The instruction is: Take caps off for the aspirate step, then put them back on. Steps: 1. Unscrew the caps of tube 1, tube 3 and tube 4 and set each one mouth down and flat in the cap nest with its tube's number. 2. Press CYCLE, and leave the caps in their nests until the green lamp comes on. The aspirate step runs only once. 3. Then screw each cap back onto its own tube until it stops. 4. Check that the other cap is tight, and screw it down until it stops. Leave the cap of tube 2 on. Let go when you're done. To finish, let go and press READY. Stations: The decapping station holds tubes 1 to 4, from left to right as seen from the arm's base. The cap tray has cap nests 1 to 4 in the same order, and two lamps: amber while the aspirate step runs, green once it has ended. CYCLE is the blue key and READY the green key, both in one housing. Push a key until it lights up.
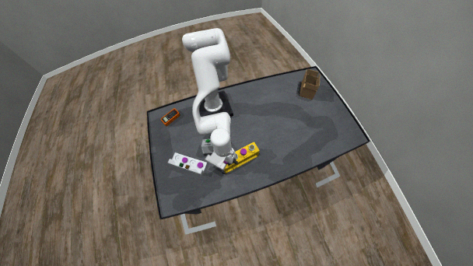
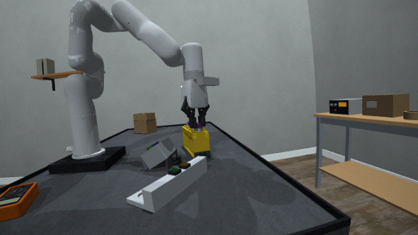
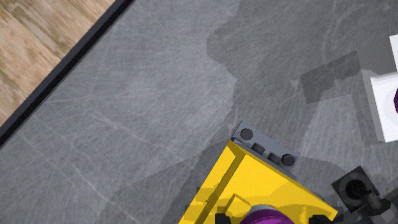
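Observation:
The yellow decapping station [image 1: 249,157] [image 2: 196,141] [image 3: 250,185] stands near the table's front. My gripper [image 1: 229,159] [image 2: 196,126] [image 3: 265,220] hangs straight down over its end tube. The fingers stand loosely around that tube's purple cap [image 3: 262,218] [image 2: 199,130] and do not clamp it. Another tube's purple cap [image 1: 243,151] is on, and the tube beside it [image 1: 252,147] is open. The white cap tray [image 1: 173,160] [image 2: 161,190] [image 3: 385,115] holds two purple caps [image 1: 184,159] [image 1: 200,165]. Its two lamps [image 1: 183,166] [image 2: 179,168] look dark. The arm hides one tube.
The grey key housing [image 1: 204,147] [image 2: 158,154] with a green key [image 1: 208,141] stands behind the station. An orange multimeter [image 1: 169,117] [image 2: 14,199] lies near the arm's base. A cardboard box [image 1: 310,84] [image 2: 144,123] stands at the far corner. The table's edge [image 3: 65,65] is close by.

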You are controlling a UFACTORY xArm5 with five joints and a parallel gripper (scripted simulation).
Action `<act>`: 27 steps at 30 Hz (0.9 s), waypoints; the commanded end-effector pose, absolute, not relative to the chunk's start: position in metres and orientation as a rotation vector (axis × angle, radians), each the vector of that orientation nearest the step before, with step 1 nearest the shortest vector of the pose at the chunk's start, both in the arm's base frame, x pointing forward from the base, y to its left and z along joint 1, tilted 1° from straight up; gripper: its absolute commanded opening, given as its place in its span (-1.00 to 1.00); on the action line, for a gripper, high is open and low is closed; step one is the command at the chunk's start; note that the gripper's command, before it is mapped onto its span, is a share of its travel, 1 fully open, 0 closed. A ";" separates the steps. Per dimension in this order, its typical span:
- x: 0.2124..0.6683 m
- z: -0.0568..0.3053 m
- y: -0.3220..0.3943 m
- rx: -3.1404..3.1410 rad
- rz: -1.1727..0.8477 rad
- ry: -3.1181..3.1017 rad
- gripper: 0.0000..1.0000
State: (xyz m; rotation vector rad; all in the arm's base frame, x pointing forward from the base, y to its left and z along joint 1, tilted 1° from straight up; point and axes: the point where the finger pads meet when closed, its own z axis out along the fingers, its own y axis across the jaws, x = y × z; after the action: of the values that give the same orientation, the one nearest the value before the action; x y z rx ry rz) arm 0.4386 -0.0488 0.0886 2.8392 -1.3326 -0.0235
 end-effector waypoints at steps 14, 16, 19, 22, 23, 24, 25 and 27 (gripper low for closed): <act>0.440 0.090 -0.049 1.981 -0.017 -2.430 -0.08; 0.440 0.090 -0.049 1.869 -0.016 -2.517 -0.08; 0.440 0.090 -0.049 1.677 -0.016 -2.648 -0.08; 0.440 0.090 -0.049 1.476 -0.015 -2.764 -0.08; 0.440 0.090 -0.049 1.407 -0.015 -2.800 -0.08; 0.440 0.090 -0.049 1.403 -0.015 -2.802 -0.08; 0.440 0.090 -0.049 1.403 -0.015 -2.802 -0.08; 0.440 0.090 -0.049 1.403 -0.015 -2.802 -0.08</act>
State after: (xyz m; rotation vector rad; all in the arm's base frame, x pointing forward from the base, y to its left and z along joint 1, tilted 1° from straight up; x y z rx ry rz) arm 0.4386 -0.0488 0.0886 1.4909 -2.7503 -0.0142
